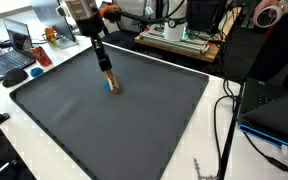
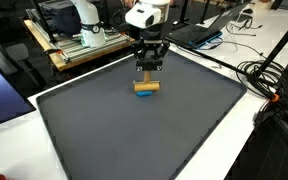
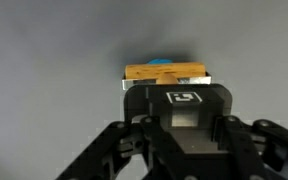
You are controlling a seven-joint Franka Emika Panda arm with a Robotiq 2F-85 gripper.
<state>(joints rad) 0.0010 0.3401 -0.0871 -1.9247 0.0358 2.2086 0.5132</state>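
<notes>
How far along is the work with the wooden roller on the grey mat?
Done: the end effector is down at the wooden roller and looks shut on it. In hand: that grip; the roller sits on or just above the grey mat. Left: any lift or move, none visible yet.

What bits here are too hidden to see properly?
- Wrist view: the small blue thing is mostly hidden behind the tan wooden roller.
- Wrist view: the black gripper covers its own fingertips, so any grip is unclear.
- In an exterior view: the blue thing is too small to identify.
</notes>
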